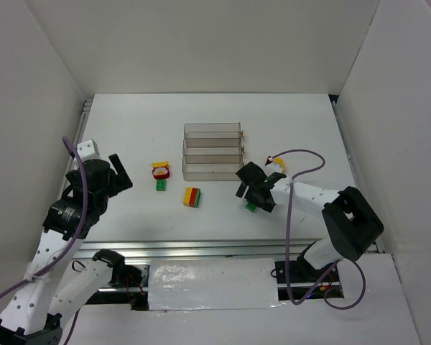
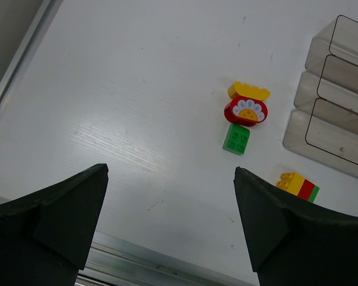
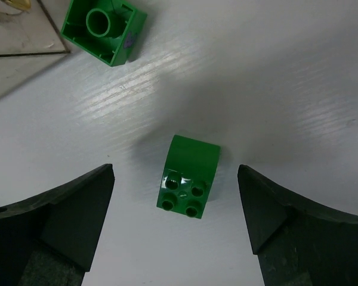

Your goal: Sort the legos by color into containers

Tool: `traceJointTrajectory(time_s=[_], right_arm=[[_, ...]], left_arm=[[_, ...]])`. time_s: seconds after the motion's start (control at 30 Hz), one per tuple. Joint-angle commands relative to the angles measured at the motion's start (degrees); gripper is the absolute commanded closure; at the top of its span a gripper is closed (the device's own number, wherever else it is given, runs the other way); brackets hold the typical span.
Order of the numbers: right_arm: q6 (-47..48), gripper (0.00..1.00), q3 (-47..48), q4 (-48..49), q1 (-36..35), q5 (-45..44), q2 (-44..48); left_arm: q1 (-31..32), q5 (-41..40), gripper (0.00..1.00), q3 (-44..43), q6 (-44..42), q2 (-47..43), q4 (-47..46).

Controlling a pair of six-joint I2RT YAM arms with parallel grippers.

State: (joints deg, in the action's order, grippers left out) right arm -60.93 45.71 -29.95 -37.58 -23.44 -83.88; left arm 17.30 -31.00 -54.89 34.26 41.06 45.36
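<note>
Green curved brick (image 3: 189, 179): location? (R)

White surface (image 1: 129, 129), right of centre, closer to the near edge than the far edge. It lay flat, studs toward the wrist camera, directly under the right tool (image 3: 176, 170). (K)

Tool clenched on it? (R)

No. Right tool was released, jaws spread wide. One finger sat on each side of the brick with clear gaps, no contact. (K)

Anything else by it? (R)

A second green brick (image 3: 104, 27), hollow underside up, near the curved one but apart. A clear plastic edge sat just beside that. Couldn't tell from the wrist view which part of the tray it was. (K)

Tray? (R)

Tray of three clear troughs (image 1: 212, 151), joined side by side and stepped, mid-surface toward the far edge. A yellow-and-white bit (image 1: 276, 164) sat just off its right end, too small to identify. (K)

Left side? (R)

Left tool (image 2: 170, 176) was released too, jaws wide, grasping nothing, hanging above the surface near the left edge. In front of it a yellow piece (image 2: 249, 90) touched a red piece (image 2: 246, 111) with a flower print. A green square brick (image 2: 235, 139) sat right against the red one on its near-edge side. A yellow-red-green stack (image 2: 298, 186) lay on its side between that cluster and the curved brick, nearer the near edge. (K)
</note>
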Motion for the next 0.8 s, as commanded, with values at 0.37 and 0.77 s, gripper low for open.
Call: traceJointTrajectory(time_s=[0.37,0.77], right_arm=[[-5.7,0.69,0.2,1.3,-3.9,-5.1,-4.5],[19.8,1.0,11.1,13.5,-8.7,7.8,3.8]], left_arm=[[-0.4,1.7,0.01,0.1,-1.8,-1.9,-2.6],[-0.3,2.3,0.0,0.4,-2.1,-2.1,-2.9]])
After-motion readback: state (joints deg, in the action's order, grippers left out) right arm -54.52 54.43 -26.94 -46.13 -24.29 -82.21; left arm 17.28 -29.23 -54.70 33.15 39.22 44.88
